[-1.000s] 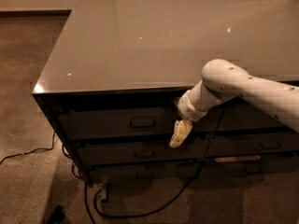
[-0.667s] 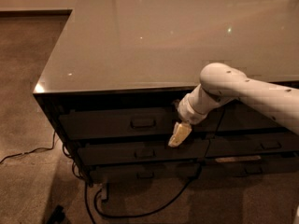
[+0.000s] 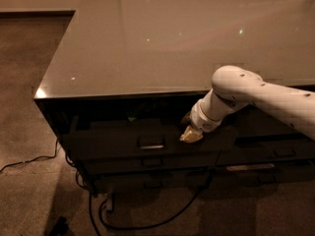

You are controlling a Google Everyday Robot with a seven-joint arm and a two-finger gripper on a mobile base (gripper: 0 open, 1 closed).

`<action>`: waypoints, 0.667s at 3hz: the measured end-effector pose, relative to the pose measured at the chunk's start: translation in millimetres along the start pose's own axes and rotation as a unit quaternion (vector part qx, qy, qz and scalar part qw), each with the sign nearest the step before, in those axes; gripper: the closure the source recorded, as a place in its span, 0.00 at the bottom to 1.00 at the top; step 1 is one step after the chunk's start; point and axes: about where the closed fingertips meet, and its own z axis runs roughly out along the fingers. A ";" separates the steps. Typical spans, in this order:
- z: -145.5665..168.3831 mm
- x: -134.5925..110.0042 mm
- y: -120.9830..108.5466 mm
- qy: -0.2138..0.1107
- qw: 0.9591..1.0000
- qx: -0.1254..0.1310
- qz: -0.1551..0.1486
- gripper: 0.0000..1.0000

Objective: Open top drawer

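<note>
The top drawer (image 3: 118,144) is the wide dark one just under the glossy counter top (image 3: 162,43) on the left stack. Its small loop handle (image 3: 151,142) shows at the centre of the front. The drawer front stands out a little from the cabinet, with a dark gap above it. My gripper (image 3: 191,134), on the white arm (image 3: 256,95) reaching in from the right, is at the upper edge of the drawer front, just right of the handle.
Like-handled lower drawers (image 3: 150,162) sit beneath. The right-hand stack (image 3: 275,149) is behind my arm. Black cables (image 3: 147,222) loop on the carpet in front of the cabinet, and one more cable (image 3: 24,162) runs off to the left.
The top drawer's front and handle have shifted down in the picture, towards me, so the drawer has slid out a little. My gripper has moved slightly down.
</note>
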 end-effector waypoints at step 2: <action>-5.8 0.4 10.2 0.004 1.000 0.004 -0.001 1.00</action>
